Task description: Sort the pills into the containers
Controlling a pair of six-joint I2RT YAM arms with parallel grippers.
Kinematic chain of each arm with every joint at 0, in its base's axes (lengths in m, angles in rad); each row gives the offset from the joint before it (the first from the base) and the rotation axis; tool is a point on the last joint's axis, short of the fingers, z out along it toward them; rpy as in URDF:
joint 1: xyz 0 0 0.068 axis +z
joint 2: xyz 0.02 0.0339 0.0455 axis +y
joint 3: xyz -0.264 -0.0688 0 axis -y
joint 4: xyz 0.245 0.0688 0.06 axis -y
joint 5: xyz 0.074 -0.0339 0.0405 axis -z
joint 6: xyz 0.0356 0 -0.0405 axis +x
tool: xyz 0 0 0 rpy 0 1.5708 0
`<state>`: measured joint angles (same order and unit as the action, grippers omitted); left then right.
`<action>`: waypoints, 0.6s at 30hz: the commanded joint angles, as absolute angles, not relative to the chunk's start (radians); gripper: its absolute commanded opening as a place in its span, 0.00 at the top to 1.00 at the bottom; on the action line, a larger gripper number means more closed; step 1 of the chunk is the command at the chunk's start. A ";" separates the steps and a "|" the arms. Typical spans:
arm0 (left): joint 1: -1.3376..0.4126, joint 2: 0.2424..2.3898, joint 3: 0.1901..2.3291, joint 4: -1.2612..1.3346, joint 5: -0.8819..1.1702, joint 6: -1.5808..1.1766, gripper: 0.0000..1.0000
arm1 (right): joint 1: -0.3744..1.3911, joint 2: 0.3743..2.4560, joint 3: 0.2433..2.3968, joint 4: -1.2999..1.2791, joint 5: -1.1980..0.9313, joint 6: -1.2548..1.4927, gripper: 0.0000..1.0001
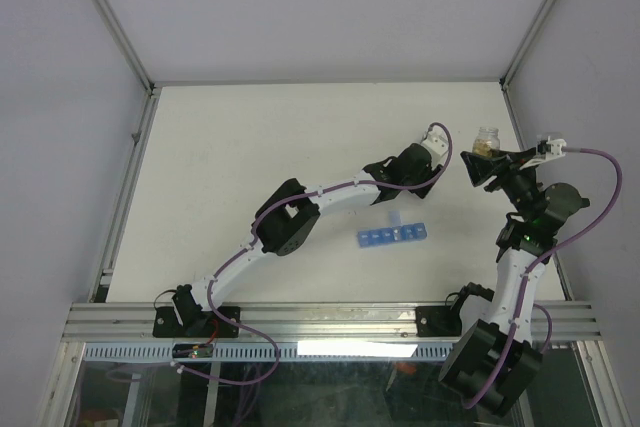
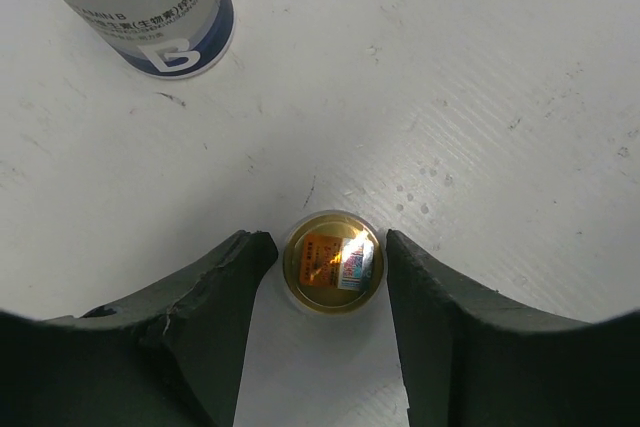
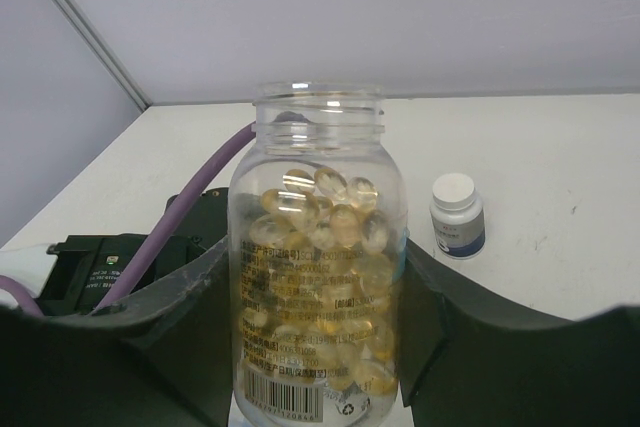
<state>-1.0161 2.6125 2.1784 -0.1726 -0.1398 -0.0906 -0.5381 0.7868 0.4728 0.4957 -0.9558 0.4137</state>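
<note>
Three pale walls (image 1: pixel 330 7), scuffed white table (image 1: pixel 250 147).

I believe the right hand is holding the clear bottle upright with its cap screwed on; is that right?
Not quite. The right hand does hold the clear bottle upright, but there is no cap on it: the mouth is open and the bare threaded rim shows. The right wrist view makes this plain.
</note>
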 commanded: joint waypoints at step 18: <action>-1.034 2.441 2.073 -0.096 -0.157 -0.075 0.67 | -0.555 0.788 0.504 0.557 -0.976 0.427 1.00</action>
<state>-1.0225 2.5999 2.1582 -0.1604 -0.1558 -0.0643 -0.5419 0.7902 0.4728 0.4961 -0.9588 0.4183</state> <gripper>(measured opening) 0.425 0.551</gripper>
